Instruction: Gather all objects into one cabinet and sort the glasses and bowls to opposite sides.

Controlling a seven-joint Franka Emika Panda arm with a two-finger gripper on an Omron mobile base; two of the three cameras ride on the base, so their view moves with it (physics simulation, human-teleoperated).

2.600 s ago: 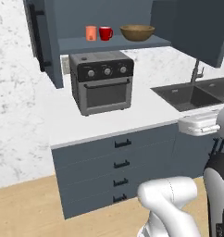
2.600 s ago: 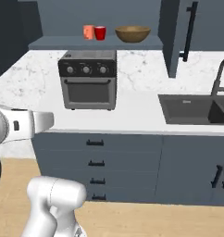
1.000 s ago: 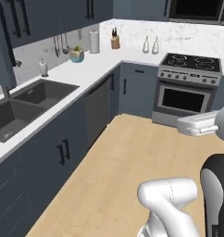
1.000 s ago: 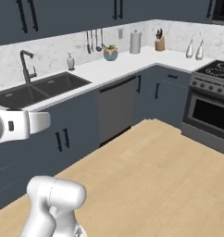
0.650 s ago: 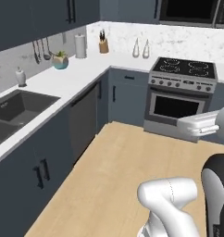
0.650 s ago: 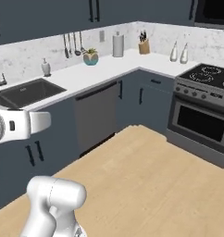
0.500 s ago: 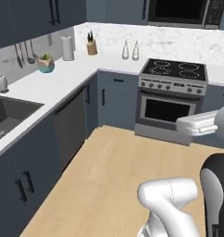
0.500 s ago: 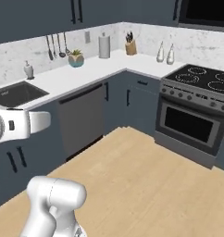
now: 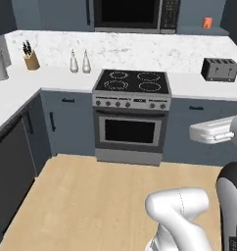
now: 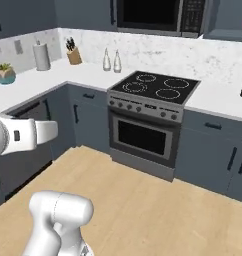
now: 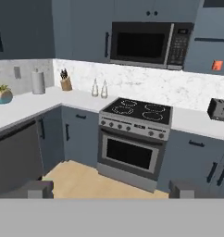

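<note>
One orange glass (image 9: pixel 207 22) stands on the open shelf of a slate-blue wall cabinet (image 9: pixel 199 10) to the right of the microwave. In the hand view the same glass (image 11: pixel 217 65) sits far off at the upper right. My gripper (image 11: pixel 113 190) is open with nothing between its fingertips (image 11: pixel 37 189), and it faces the stove from well back over the floor. The bowls are out of view.
A stove (image 9: pixel 131 83) stands straight ahead under a microwave (image 9: pixel 132 12). A toaster (image 9: pixel 219 68) sits on the counter to its right. Left of it are two bottles (image 9: pixel 79 61), a knife block (image 9: pixel 30 58), a paper towel roll (image 10: pixel 41 56) and a plant (image 10: pixel 4 75). Wooden floor (image 9: pixel 91 196) lies between.
The whole picture has swung as the base turned: the toaster oven cabinet and the sink left the view, and the stove corner now faces me. The gripper stays open.
</note>
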